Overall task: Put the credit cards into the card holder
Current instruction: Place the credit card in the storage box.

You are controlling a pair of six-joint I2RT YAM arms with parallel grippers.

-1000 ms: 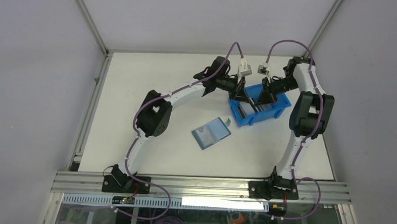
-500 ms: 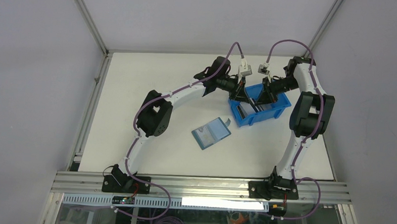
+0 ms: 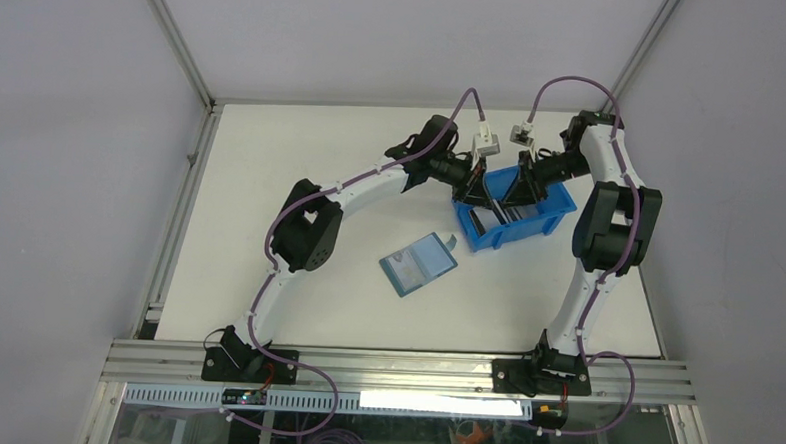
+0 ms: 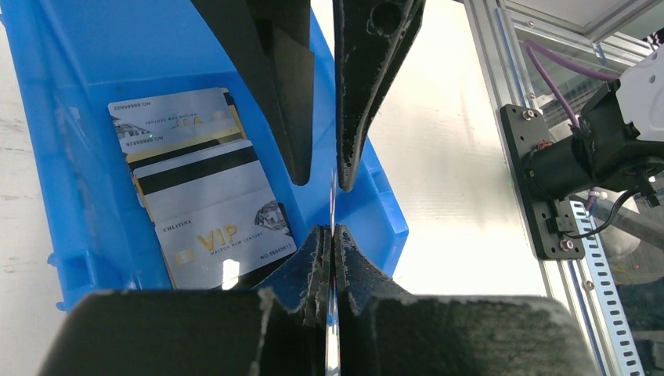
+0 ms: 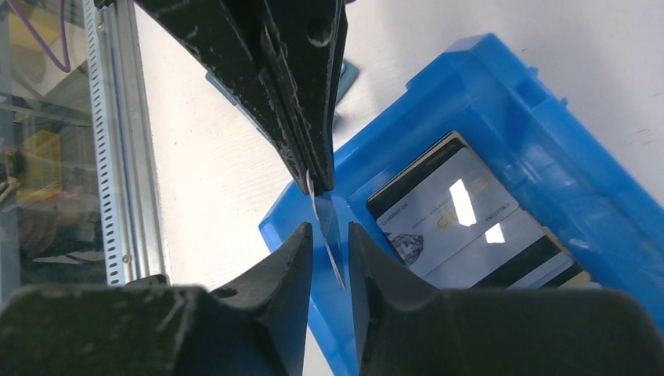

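Both grippers meet over the blue bin (image 3: 554, 219) at the back right. My left gripper (image 4: 332, 231) is shut on one credit card (image 4: 333, 196), seen edge-on as a thin bright line. The same card (image 5: 325, 219) hangs between the fingers of my right gripper (image 5: 329, 229), which stands open with a gap on each side of it. More credit cards (image 4: 211, 219), silvery with dark stripes, lie flat in the bin. The card holder (image 3: 419, 264), teal-blue and folded open, lies on the table in front of the bin, away from both grippers.
The bin's blue walls (image 4: 86, 117) are below both sets of fingers. An aluminium rail (image 3: 393, 367) runs along the near edge by the arm bases. White walls stand at the back and sides.
My right gripper has opened off the card it was pinching. The left gripper stays shut on that card, and its wrist has shifted slightly.
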